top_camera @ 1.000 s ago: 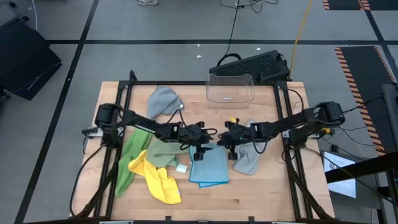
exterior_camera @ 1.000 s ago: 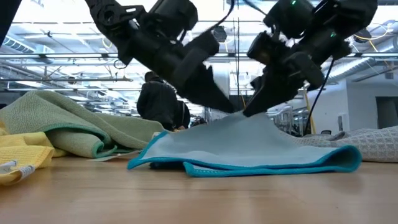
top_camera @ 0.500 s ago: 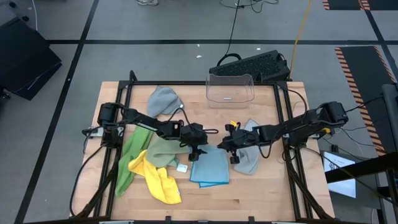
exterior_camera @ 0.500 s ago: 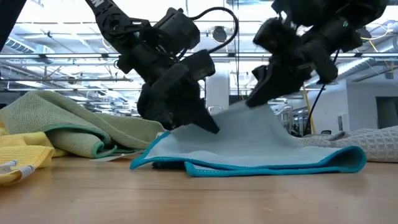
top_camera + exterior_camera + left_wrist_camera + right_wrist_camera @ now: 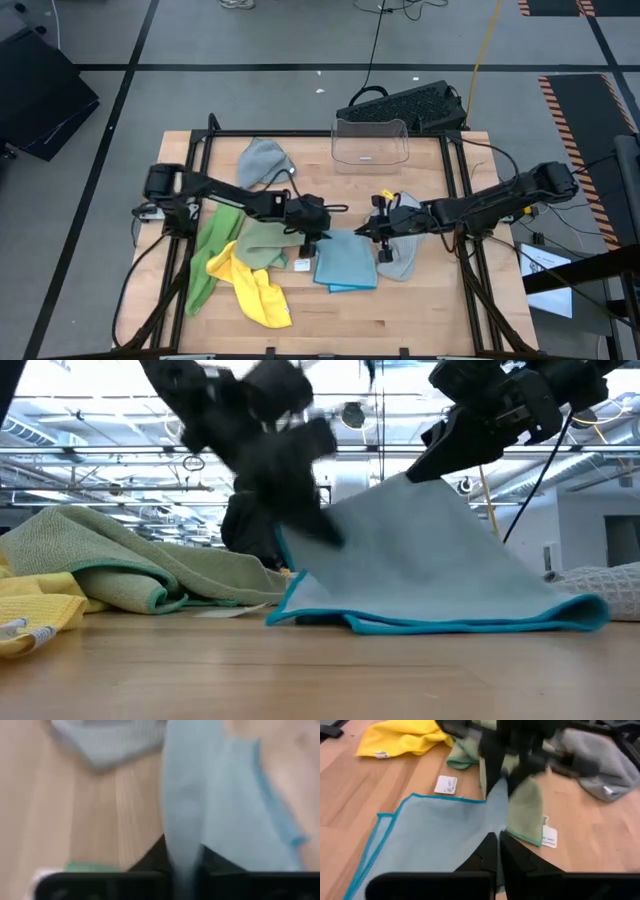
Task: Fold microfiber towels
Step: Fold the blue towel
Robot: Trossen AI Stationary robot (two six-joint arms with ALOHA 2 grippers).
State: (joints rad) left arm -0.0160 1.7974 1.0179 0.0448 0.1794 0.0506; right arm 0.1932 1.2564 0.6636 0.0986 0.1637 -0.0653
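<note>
Light blue towel (image 5: 346, 268) tented, ridge crosswise between pinching left gripper (image 5: 312, 241) and right gripper (image 5: 380, 236).

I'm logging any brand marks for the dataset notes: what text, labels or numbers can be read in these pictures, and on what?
No text can be read.
White care tag on the table by the light blue towel: print too small.
White tag on the sage green towel: blurred.
Tag on the yellow towel: blurred.
</note>
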